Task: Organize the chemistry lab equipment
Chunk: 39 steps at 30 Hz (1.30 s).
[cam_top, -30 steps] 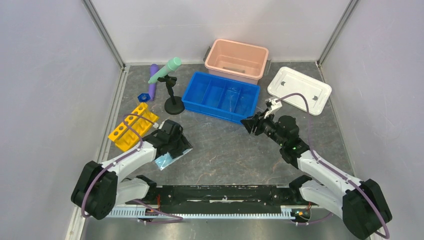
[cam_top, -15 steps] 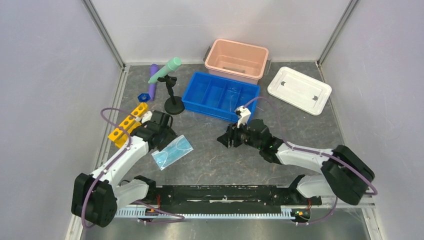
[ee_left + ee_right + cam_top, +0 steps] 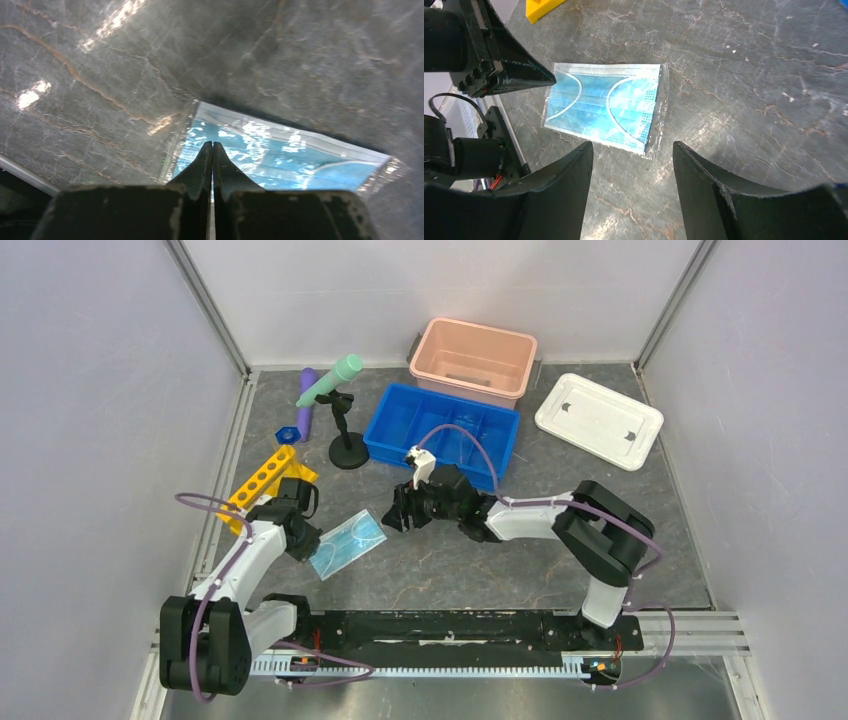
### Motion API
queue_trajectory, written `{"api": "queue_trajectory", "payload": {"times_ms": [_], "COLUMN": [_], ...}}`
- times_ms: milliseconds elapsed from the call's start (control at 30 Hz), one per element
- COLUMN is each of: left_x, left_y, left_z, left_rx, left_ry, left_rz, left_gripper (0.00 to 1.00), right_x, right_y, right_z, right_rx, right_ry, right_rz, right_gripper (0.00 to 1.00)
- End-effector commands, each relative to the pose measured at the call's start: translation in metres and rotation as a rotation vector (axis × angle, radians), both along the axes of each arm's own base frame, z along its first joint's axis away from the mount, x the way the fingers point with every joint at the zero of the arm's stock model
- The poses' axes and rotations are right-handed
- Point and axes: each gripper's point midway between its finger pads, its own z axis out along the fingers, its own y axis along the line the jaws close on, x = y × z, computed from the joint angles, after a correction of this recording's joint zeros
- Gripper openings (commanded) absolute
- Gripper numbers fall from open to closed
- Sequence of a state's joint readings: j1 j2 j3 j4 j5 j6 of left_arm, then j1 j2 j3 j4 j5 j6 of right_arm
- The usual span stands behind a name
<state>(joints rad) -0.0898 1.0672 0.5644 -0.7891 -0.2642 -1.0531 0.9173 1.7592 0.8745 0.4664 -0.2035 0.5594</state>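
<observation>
The light-blue mask (image 3: 345, 543), sealed in a clear wrapper, lies flat on the table (image 3: 450, 560), near the yellow tube rack (image 3: 265, 480). The left fingers (image 3: 202, 165) are pressed tight together with their tips at the wrapper's edge; whether they pinch it, I cannot tell. The right fingers (image 3: 569, 175) stand wide apart, holding nothing, low over the table just beside the mask.
</observation>
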Motion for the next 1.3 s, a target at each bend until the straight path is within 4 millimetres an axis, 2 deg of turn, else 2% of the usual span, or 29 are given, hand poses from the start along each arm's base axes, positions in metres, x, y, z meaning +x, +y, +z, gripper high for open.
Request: {"api": "queue_trajectory", "payload": {"times_ms": [0, 167, 533, 700, 900, 1067, 1267], "left_x": [-0.02, -0.022, -0.02, -0.019, -0.018, -0.018, -0.014], "left_y": [0.008, 0.009, 0.001, 0.0, -0.002, -0.002, -0.003], "left_z": [-0.018, -0.022, -0.028, -0.027, -0.029, -0.029, -0.024], "left_rx": [0.022, 0.026, -0.017, -0.024, -0.035, -0.038, -0.038], "left_ry": [0.067, 0.074, 0.064, 0.049, 0.036, 0.029, 0.005], "left_rz": [0.078, 0.072, 0.055, 0.05, 0.035, 0.031, -0.002], "left_gripper": [0.02, 0.02, 0.02, 0.02, 0.02, 0.02, 0.02], "right_x": [0.004, 0.009, 0.0, -0.007, -0.016, -0.018, -0.011], "right_y": [0.028, 0.038, 0.051, 0.055, 0.062, 0.066, 0.059], "right_z": [0.004, -0.021, -0.05, -0.055, -0.045, -0.038, -0.047], "right_rx": [0.042, -0.017, -0.036, -0.015, 0.067, 0.122, 0.094], "right_ry": [-0.013, 0.008, 0.082, 0.13, 0.176, 0.191, 0.18], "right_rz": [0.047, 0.051, 0.085, 0.109, 0.135, 0.135, 0.088], "right_gripper": [0.65, 0.65, 0.65, 0.63, 0.62, 0.55, 0.35]}}
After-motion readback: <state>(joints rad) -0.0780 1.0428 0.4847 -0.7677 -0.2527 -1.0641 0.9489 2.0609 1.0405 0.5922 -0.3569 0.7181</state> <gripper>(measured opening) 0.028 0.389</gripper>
